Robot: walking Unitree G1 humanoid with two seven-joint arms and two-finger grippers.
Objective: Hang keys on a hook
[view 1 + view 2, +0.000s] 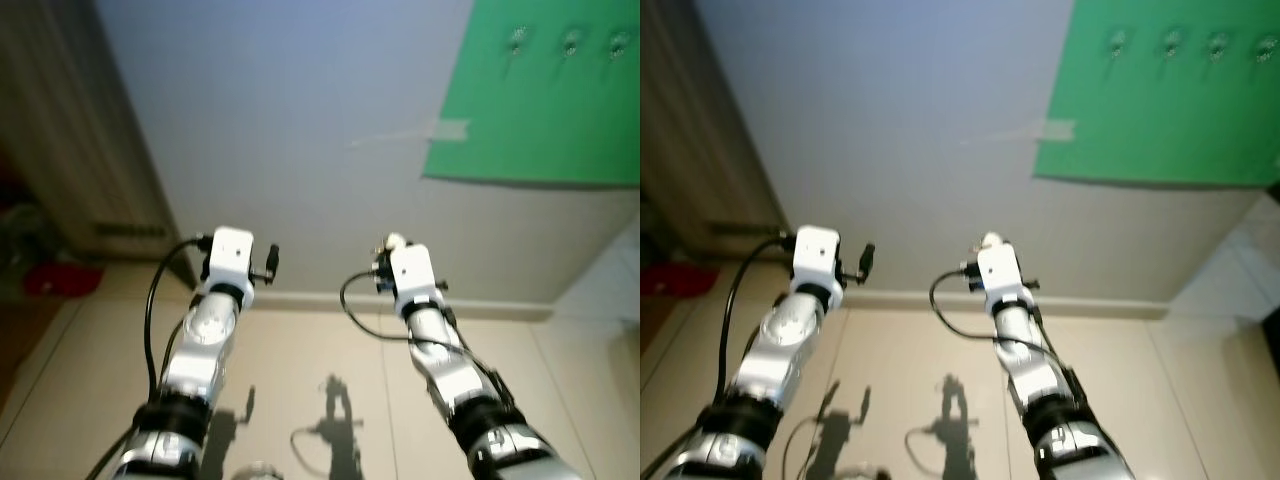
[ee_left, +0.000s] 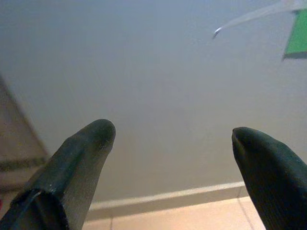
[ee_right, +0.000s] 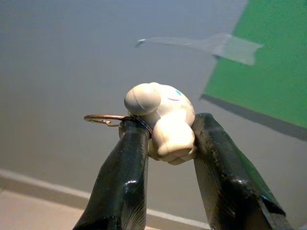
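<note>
Up on the far right of the wall, a green board (image 1: 540, 95) runs off the top and right edges of the head views, so its full extent cannot be seen. Along its upper part sit small metal hooks (image 1: 1168, 42), blurred and too small to make out in shape; three show in the left eye view and four in the right eye view. A strip of clear tape (image 3: 211, 44) holds the board's left edge to the pale grey wall (image 1: 300, 130).

From the head views the fingers of both grippers are mostly hidden behind the white wrist housings, since both arms reach away toward the wall.

Seen from the right wrist, the right gripper (image 3: 170, 136) is pinched narrow on a small cream-coloured keychain figure (image 3: 165, 122), one black finger pressing each side of it. A thin metal key ring (image 3: 103, 118) juts out sideways from the figure over one finger. No key blades can be made out. Figure and ring are held up in the air in front of the wall, low and left of the green board and well apart from the hooks.

Beside it to the left, the left gripper (image 2: 172, 139) is raised to about the same height, its two fingertips (image 2: 96, 136) spread wide with nothing between them and touching nothing, facing bare wall and the skirting board (image 2: 168, 196).

Near the left edge stands a brown wood-grain panel, partly cut off, with something red (image 1: 60, 278) on the floor below it, too blurred to identify.
</note>
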